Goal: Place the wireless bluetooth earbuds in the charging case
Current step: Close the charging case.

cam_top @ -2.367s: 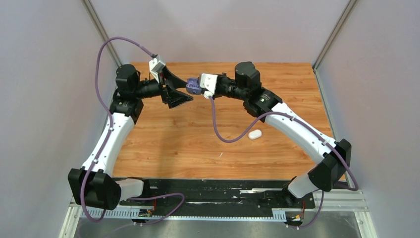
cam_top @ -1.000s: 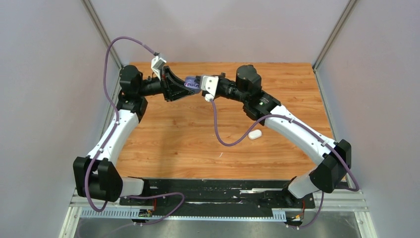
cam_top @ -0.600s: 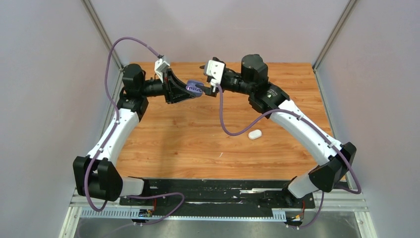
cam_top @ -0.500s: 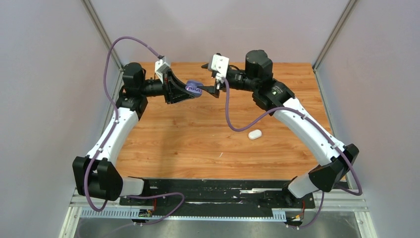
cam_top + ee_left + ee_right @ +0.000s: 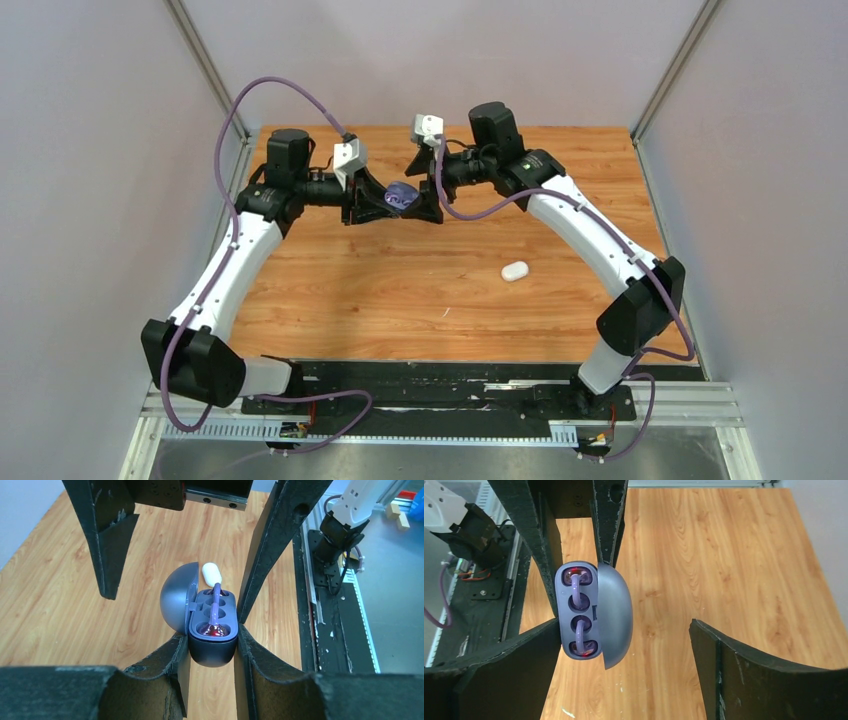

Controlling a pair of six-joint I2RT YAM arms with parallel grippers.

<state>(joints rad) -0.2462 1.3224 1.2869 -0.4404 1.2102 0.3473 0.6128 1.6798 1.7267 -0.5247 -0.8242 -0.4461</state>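
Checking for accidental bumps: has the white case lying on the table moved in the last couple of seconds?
No. The white case sits at the same spot relative to the table's right edge throughout.

Wooden table [image 5: 350, 290], small white oval case [image 5: 515, 271] lying right of centre

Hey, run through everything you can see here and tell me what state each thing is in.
purple case: lid open, held up.
purple earbuds: seated in the purple case.
white case: closed, lying on the table.
left gripper: shut on the purple case.
right gripper: open, holding nothing.
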